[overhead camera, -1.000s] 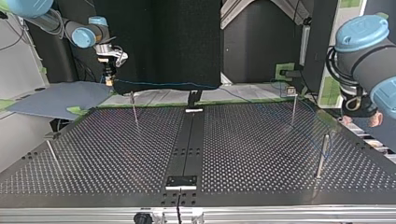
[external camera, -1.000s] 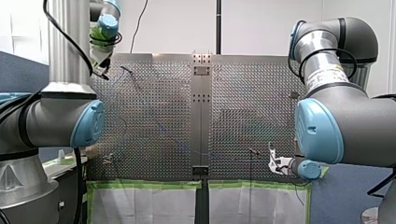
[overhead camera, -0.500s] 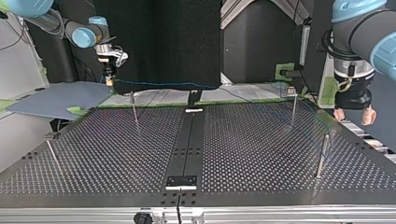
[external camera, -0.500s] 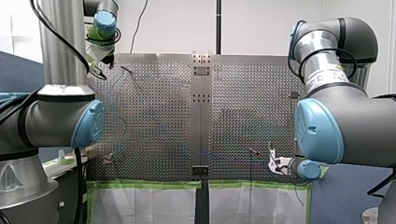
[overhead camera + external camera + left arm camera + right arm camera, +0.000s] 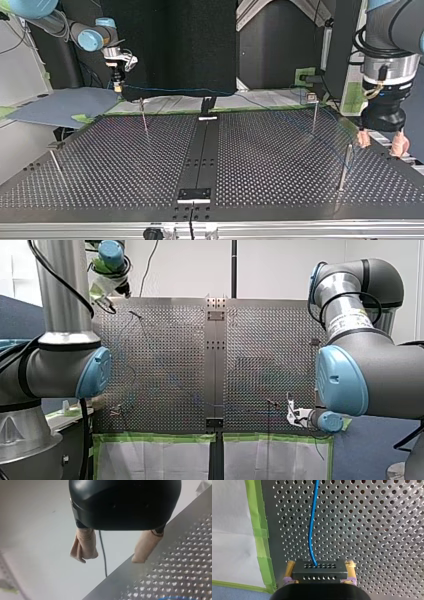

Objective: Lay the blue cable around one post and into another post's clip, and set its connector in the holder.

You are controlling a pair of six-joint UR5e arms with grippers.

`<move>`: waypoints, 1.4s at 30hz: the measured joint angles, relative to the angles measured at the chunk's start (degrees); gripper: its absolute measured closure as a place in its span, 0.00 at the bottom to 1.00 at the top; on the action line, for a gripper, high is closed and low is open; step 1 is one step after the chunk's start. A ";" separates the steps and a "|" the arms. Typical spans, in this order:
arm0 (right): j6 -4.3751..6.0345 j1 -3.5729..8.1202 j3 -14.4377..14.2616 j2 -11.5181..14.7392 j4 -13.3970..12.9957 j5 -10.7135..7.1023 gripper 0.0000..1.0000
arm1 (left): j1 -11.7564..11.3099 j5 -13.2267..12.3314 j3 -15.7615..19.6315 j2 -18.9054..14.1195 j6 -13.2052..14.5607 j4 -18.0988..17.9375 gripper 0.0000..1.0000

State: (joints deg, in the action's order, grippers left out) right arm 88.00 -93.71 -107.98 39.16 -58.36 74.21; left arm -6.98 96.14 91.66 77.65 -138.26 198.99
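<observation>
In the right wrist view my right gripper [image 5: 320, 580] is shut on the black connector block [image 5: 320, 571], held between its yellow pads. The blue cable [image 5: 312, 525] runs out ahead of the block over the perforated plate. In the top view my right gripper [image 5: 117, 86] hangs at the back left, and the cable [image 5: 175, 91] stretches rightward toward a post [image 5: 345, 165]. My left gripper [image 5: 382, 144] hovers near that post, open and empty, with its beige pads [image 5: 83, 546] wide apart. In the front view it sits high at the far left [image 5: 106, 294].
Thin posts stand on the plate [image 5: 280, 165] at the top view's back left [image 5: 144, 117], back right [image 5: 314, 116] and front left [image 5: 54, 161]. Small black brackets sit on the centre strip [image 5: 195, 194], [image 5: 206, 107]. Green tape [image 5: 260, 535] edges the plate.
My left arm has swung in the top view from the right edge down and inward, so its open gripper now hangs by the right post. My right arm and the connector have not moved.
</observation>
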 joint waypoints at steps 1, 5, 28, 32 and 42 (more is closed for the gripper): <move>0.00 0.00 0.00 0.00 0.00 -0.01 0.72 | 0.12 -0.49 -0.49 0.23 0.49 0.46 0.00; -0.03 -0.02 0.00 0.00 -0.01 -0.02 0.72 | 0.68 -2.62 -2.61 1.45 2.62 1.62 0.00; -0.27 -0.57 0.22 0.01 0.13 -0.01 0.72 | 2.92 -0.95 -13.20 5.11 13.21 9.31 0.00; -0.27 -0.62 0.22 0.01 0.16 -0.02 0.72 | 3.39 1.06 -14.39 5.37 15.22 10.10 0.00; -0.27 -0.69 0.23 0.02 0.17 0.01 0.72 | 4.18 5.87 -12.30 6.11 20.04 9.51 0.00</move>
State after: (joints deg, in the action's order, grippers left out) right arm 87.73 -94.40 -107.75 39.17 -58.19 74.22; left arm -2.80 102.02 79.37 83.77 -118.22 208.50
